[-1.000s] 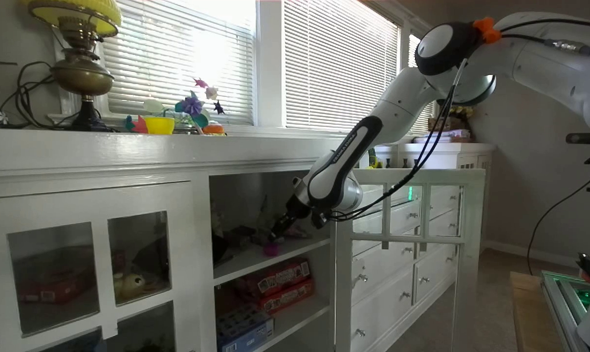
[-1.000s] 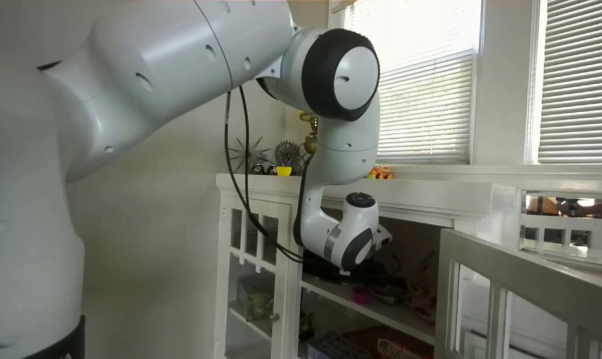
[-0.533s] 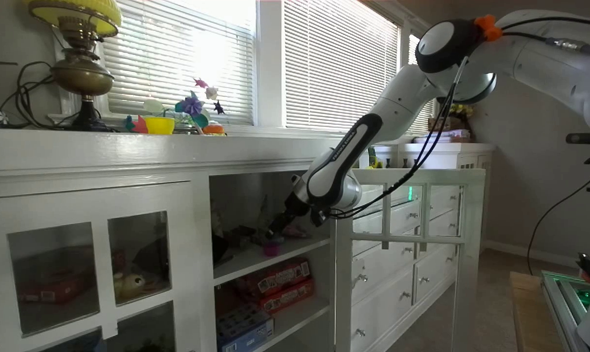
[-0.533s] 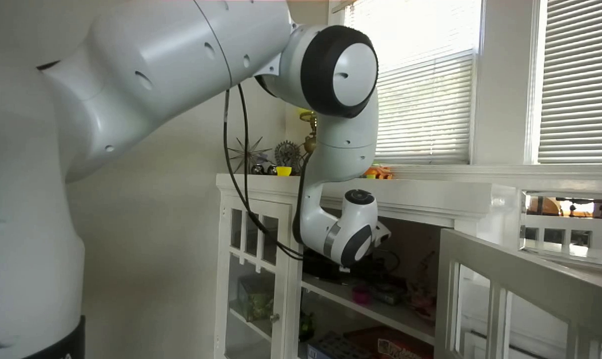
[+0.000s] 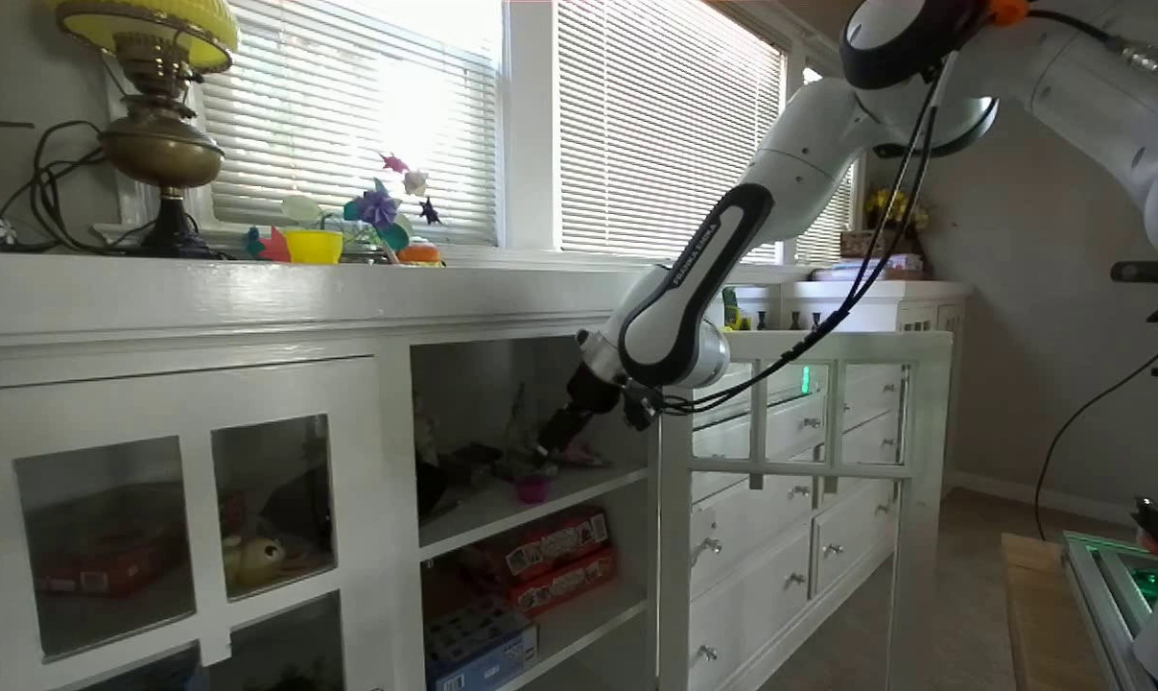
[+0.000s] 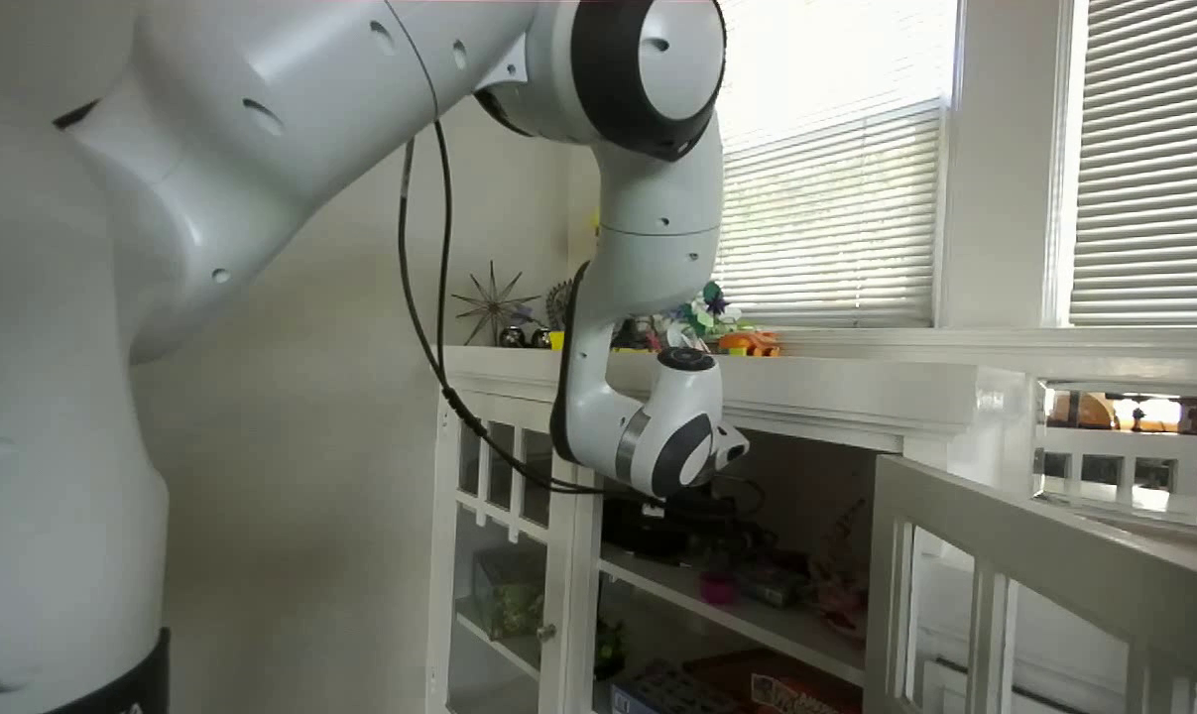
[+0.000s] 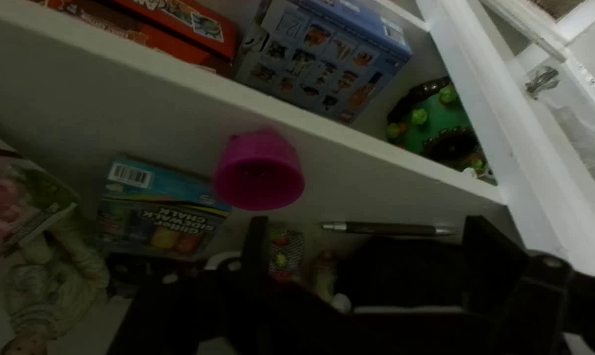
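Pink cup (image 7: 259, 167) upright near front edge of upper shelf (image 7: 376, 187); in wrist view, beyond fingertips (image 7: 256, 241), nearer one than other. Gripper (image 5: 542, 449) just above cup in exterior view, apart from it; jaws spread wide, grasping nothing. Sidewalk-chalk box (image 7: 161, 209) just beside cup; pen (image 7: 391, 228) on same shelf. Lower shelf (image 5: 593, 609): blue box (image 7: 322, 64), red box (image 7: 179, 37) beside it.

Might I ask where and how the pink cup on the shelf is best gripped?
I'd probably pinch the pink cup by its rim, on the side away from the chalk box, bringing the gripper down from above with one jaw inside. The cup looks upright, its wide mouth showing open in the wrist view, and the box sits close beside it.
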You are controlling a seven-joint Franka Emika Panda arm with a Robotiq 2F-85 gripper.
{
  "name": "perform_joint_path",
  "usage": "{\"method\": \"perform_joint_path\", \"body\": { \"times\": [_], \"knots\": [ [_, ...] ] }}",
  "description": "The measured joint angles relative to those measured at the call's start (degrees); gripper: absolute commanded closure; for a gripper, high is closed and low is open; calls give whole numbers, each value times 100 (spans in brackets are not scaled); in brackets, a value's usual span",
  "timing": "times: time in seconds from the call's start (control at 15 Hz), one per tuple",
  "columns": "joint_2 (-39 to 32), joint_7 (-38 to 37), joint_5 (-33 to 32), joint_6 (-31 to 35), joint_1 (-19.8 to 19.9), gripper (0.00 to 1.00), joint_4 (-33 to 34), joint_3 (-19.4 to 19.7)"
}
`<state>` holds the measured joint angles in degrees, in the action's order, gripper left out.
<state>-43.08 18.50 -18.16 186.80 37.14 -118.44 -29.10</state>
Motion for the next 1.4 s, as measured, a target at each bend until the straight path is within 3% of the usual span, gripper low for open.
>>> {"method": "perform_joint_path", "body": {
  "times": [0.27, 0.47, 0.73, 0.93, 1.0, 1.2, 1.4],
  "knots": [
    [593, -297, 54, 16, -99, 0, -832, 42],
    [1258, -730, 348, 27, -581, 0, -1398, 484],
    [2486, -1327, 904, -189, -2208, 0, -2054, 2088],
    [3442, -1899, 675, -1162, -3499, 0, -2474, 3428],
    [3761, -2192, 422, -1597, -3805, 0, -2602, 3689],
    [4693, -2530, 398, -2893, -4134, 0, -2987, 3486],
    [5549, -2263, 1103, -3841, -4277, 0, -3321, 3006]
  ]
}}
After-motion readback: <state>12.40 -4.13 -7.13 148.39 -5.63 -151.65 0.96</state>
